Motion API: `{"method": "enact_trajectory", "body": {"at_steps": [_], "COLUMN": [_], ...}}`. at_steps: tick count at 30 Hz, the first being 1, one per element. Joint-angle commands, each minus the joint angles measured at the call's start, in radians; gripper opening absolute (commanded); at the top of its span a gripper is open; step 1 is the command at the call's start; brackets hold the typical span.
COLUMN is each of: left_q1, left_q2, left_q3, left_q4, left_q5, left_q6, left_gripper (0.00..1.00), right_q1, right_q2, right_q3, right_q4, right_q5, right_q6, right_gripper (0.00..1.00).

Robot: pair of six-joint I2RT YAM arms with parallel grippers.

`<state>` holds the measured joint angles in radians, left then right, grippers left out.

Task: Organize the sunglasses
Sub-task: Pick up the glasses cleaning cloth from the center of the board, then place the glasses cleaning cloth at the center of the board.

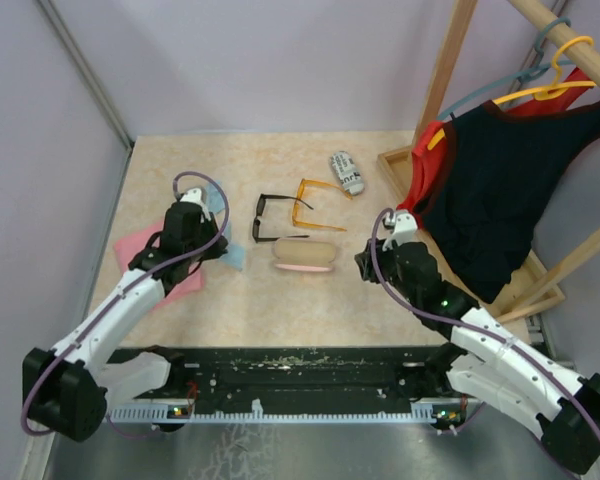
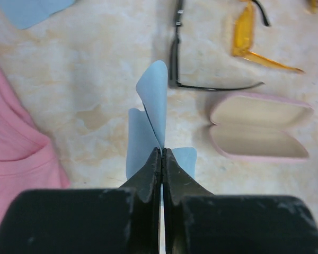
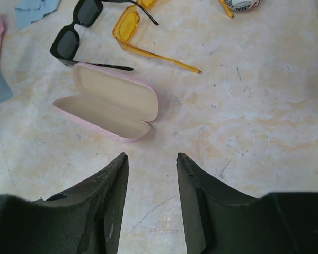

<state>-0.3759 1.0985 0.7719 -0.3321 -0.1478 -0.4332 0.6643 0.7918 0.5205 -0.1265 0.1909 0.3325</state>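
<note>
The black sunglasses (image 1: 265,218) and the orange sunglasses (image 1: 315,203) lie side by side mid-table, arms unfolded. Just in front of them a pink case (image 1: 303,255) lies open, its cream inside showing. My left gripper (image 2: 162,151) is shut on a light blue cloth (image 2: 151,100), pinched into an upright fold left of the case (image 2: 257,127). The black pair (image 2: 175,58) lies just beyond the cloth. My right gripper (image 3: 152,156) stands open over bare table, right of the case (image 3: 108,100), with nothing between its fingers. The black pair (image 3: 74,29) and orange pair (image 3: 128,26) lie farther off.
A black-and-white printed case (image 1: 346,172) lies behind the orange pair. A pink cloth (image 1: 145,250) lies under the left arm, and a second blue cloth (image 2: 29,10) is beyond it. A wooden clothes rack (image 1: 450,75) with hung garments (image 1: 500,190) fills the right side.
</note>
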Motion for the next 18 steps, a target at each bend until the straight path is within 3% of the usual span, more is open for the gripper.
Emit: {"method": "enact_trajectory", "body": {"at_steps": [1,5,8,12,18], "left_q1": [-0.025,-0.098,-0.261,-0.491,-0.62], "left_q2": [-0.107,-0.193,-0.195,-0.095,0.093], "left_q3": [-0.011,-0.029,-0.037,-0.033,-0.022], "left_q4": [-0.014,0.053,0.116,0.194,0.327], "left_q5": [0.203,0.368,0.36,0.309,0.406], "left_q6": [0.083,0.135,0.161,0.176,0.198], "left_gripper": [0.01,0.01,0.01,0.01,0.01], "right_q1": [-0.005,-0.005,-0.004,-0.005,-0.004], "right_q2": [-0.08,-0.145,-0.189,-0.227,-0.239], "right_q3": [-0.02,-0.058,-0.083,-0.103,-0.102], "right_q4": [0.058,0.074,0.092,0.115,0.083], "right_q5": [0.028,0.034,0.043,0.048,0.023], "right_q6": [-0.021,-0.017,-0.012,-0.011,-0.018], "right_gripper": [0.42,0.42,0.42,0.42,0.42]}}
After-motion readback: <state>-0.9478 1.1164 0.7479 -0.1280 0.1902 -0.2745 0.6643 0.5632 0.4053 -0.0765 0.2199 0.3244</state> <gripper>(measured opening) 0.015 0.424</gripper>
